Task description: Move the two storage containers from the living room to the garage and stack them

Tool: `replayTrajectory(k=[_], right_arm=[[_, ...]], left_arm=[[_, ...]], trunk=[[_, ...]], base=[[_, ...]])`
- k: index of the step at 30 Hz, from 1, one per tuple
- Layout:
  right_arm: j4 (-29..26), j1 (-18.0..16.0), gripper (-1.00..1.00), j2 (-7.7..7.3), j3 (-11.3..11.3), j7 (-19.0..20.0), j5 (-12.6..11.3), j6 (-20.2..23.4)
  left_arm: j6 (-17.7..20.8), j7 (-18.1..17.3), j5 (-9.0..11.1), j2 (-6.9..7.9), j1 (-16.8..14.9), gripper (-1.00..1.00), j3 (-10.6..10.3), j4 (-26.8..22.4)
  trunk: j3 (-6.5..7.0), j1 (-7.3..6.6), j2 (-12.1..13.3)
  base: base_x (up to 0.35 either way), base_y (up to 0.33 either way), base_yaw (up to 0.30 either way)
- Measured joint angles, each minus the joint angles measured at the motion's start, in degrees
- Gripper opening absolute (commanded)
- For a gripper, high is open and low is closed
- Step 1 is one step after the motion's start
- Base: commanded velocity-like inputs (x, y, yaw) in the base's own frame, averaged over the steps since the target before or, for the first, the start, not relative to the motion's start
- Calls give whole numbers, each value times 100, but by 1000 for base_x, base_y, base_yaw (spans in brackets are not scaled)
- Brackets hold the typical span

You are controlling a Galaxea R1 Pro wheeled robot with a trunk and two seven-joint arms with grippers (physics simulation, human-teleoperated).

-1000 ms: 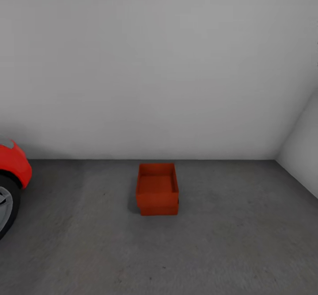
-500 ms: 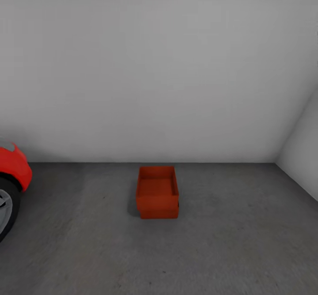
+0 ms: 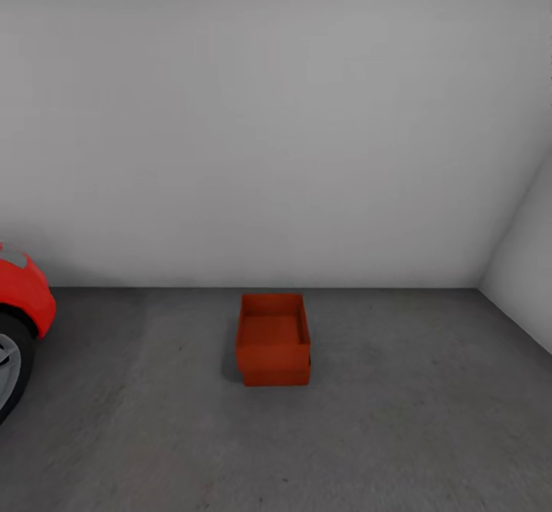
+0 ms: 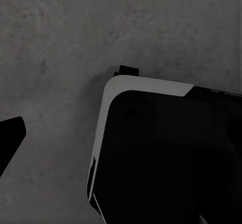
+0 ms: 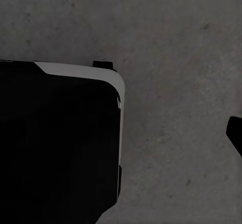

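We see red-orange container [image 3: 274,338] upright on concrete floor [image 3: 399,420], long axis running toward white wall [image 3: 276,113]. Red car [image 3: 21,297] at left. Gripper states: cannot tell.

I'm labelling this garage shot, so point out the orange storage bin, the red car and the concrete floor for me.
orange storage bin [image 3: 274,362]: head view, its near front wall.
red car [image 3: 24,291]: head view, the red bumper above the wheel.
concrete floor [image 3: 414,428]: head view, bare patch right of the bin.
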Motion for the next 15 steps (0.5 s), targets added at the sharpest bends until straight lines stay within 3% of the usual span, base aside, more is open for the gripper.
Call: replayTrajectory(k=[15], right_arm=[[0,0,100,0,0,112,0,9]], left_arm=[[-25,-9,-41,-22,7,100,-2,-29]], trunk=[[139,0,0]], base=[[0,0,0]])
